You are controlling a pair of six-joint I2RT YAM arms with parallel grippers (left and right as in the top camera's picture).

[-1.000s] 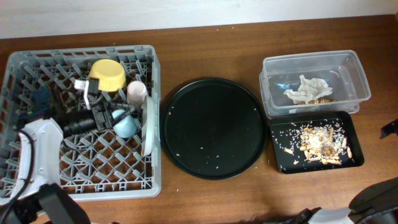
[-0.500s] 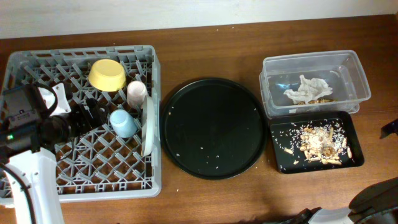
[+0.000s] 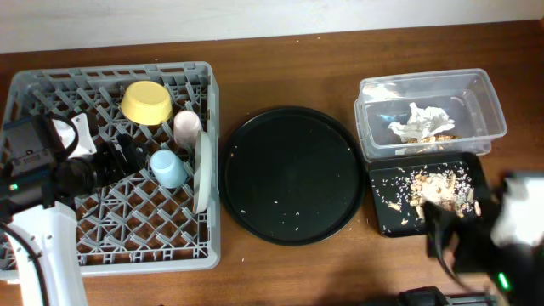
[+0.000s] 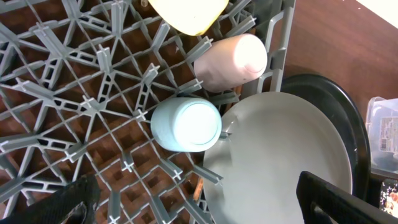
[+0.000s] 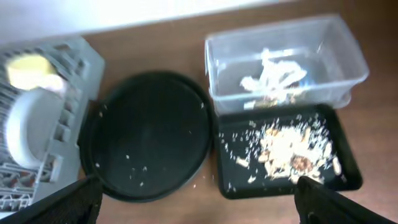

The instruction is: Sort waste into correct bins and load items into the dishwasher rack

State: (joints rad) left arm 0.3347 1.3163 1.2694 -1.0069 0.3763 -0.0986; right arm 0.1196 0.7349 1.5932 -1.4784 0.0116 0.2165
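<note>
The grey dishwasher rack [image 3: 110, 73] holds a yellow bowl [image 3: 146, 102], a pink cup [image 3: 187, 126], a blue cup [image 3: 170, 167] and a pale plate [image 3: 203, 170] standing on edge. My left gripper [image 3: 129, 153] hangs open just left of the blue cup [image 4: 186, 123], touching nothing. A crumpled napkin [image 3: 421, 121] lies in the clear tub [image 3: 489, 110]. Rice-like scraps [image 3: 438, 194] cover the shallow black tray [image 3: 382, 223]. My right gripper [image 5: 199, 208] is open and empty above the table in front of that tray, blurred in the overhead view.
A large round black tray [image 3: 291, 174] with a few crumbs sits between the rack and the bins. The tub stands directly behind the shallow tray. Brown tabletop runs along the front edge.
My left gripper opened, let go of the blue cup and drew back to the left; the cup stays in the rack. My right arm came into the overhead view at lower right.
</note>
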